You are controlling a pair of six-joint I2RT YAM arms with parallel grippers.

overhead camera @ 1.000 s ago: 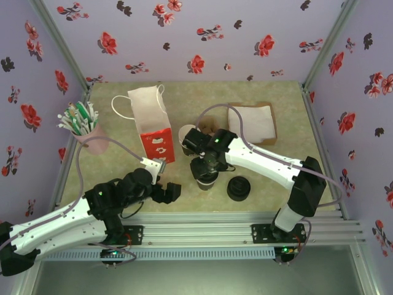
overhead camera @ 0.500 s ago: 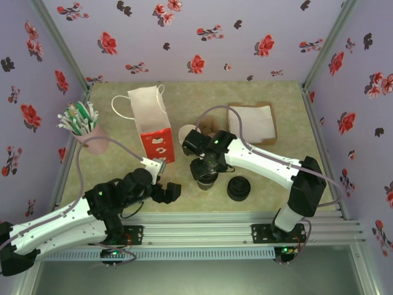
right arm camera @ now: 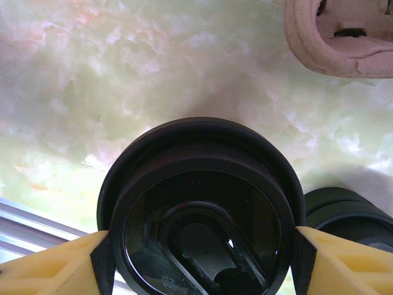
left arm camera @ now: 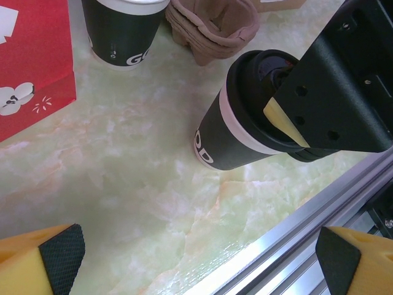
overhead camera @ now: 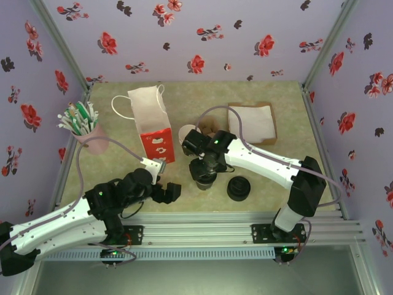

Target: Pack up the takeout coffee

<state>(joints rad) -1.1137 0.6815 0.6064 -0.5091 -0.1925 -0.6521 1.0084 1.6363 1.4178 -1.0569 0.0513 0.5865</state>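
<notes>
The takeout coffee [left arm camera: 236,138] is a dark paper cup with a cream band under its round black lid [right arm camera: 199,215]. It stands on the marbled table, front of centre [overhead camera: 206,182]. My right gripper [overhead camera: 206,167] comes down on it from above. Its black pads [right arm camera: 101,261] press the lid's rim on both sides, so the gripper [right arm camera: 199,255] is shut on it. My left gripper [overhead camera: 166,192] hovers low to the cup's left, near the front rail. It is open [left arm camera: 199,264], with bare table between its yellow fingers [left arm camera: 52,258].
A red and white paper bag [overhead camera: 150,126] stands behind the left gripper. A lidless cup [overhead camera: 186,135] and a pulp cup carrier [overhead camera: 210,126] sit just behind the coffee. Black lids [overhead camera: 238,188] are stacked to its right. Napkins [overhead camera: 252,123] lie back right. A pink cup of sticks [overhead camera: 83,126] stands far left.
</notes>
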